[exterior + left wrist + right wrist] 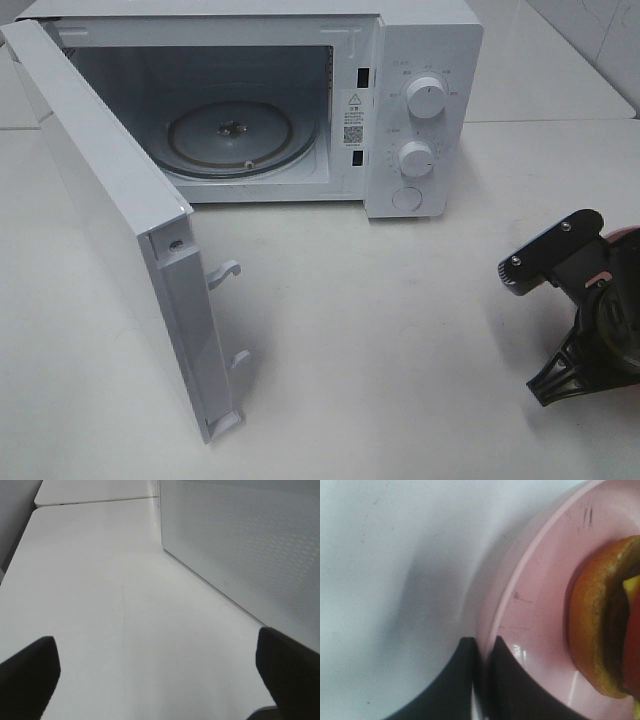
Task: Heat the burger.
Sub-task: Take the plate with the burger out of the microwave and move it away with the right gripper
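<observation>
The burger (600, 630) lies on a pink plate (540, 605) in the right wrist view; I see its golden-brown bun, dark patty and a bit of yellow cheese. My right gripper (482, 642) is shut on the plate's rim, one black finger on each side of the edge. In the high view the right arm (580, 300) sits at the table's right edge, and the burger is hidden there. My left gripper (160, 665) is open, its dark fingers (30, 672) far apart over bare white table beside the microwave door's outer face (250, 545).
A white microwave (425, 100) stands at the back with its door (110, 220) swung wide open toward the front left. Its glass turntable (240, 135) shows inside. Two knobs and a round button are on its right panel. White table (400, 350) spreads in front.
</observation>
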### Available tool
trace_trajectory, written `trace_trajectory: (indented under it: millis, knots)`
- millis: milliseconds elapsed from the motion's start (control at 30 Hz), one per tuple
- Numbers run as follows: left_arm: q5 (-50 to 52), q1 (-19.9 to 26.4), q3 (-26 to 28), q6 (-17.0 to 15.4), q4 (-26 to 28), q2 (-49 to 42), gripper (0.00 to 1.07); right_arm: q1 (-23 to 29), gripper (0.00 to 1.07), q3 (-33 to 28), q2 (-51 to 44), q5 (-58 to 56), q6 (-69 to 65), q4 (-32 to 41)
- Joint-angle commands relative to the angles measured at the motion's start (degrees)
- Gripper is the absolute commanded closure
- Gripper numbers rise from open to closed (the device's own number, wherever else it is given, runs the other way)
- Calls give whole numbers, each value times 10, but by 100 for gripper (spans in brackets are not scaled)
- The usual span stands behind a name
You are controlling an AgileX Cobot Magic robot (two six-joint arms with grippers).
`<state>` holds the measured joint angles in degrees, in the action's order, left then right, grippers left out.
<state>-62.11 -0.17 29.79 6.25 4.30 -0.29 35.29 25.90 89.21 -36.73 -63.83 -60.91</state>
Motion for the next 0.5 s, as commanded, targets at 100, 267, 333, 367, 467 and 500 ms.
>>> trace_trajectory:
  millis: [100, 267, 333, 367, 467, 500]
  knots:
    - [7, -1, -2, -2, 1, -3, 6, -41, 104, 2, 29, -7, -20, -28]
    - [7, -1, -2, -2, 1, -3, 6, -50, 99, 9, 42, 0, -21, -27]
    - [7, -1, -2, -2, 1, -3, 6, -50, 96, 9, 42, 0, -21, -27]
    - [7, -1, -2, -2, 1, -3, 6, -50, 96, 9, 42, 0, -21, -27]
    - [7, -1, -2, -2, 1, -3, 6, -50, 81, 9, 41, -1, -21, -19]
    - [7, -1, -2, -2, 1, -3, 6, -50, 75, 9, 38, -1, -18, -10]
